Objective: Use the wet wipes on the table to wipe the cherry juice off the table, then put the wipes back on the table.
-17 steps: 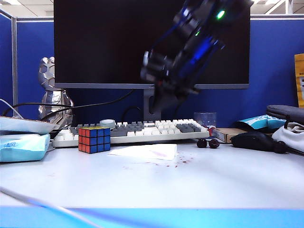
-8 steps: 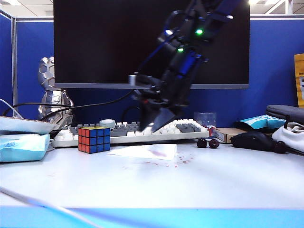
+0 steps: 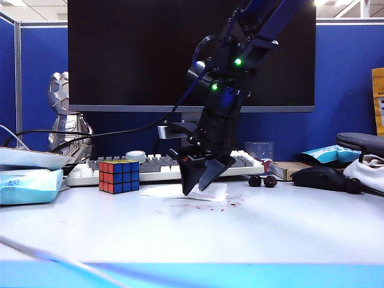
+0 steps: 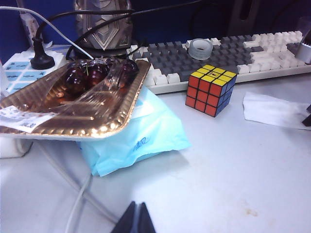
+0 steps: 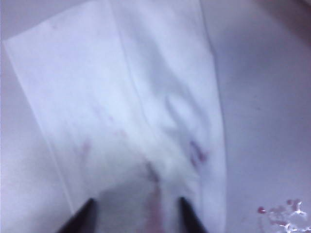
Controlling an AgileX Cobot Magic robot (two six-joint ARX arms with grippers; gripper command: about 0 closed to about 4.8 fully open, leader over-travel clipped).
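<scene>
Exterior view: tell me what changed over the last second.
The right claw came down from in front of the monitor to the wet wipe, now open over it, holding nothing. The wipe, juice specks, cube and cherries stayed put. The left claw rests shut by the tissue pack.

table point(image 3: 288, 231) | wet wipes point(image 3: 174, 191), cherry juice point(image 3: 231, 204), puzzle cube point(image 3: 119, 175), keyboard point(image 3: 159, 166)
</scene>
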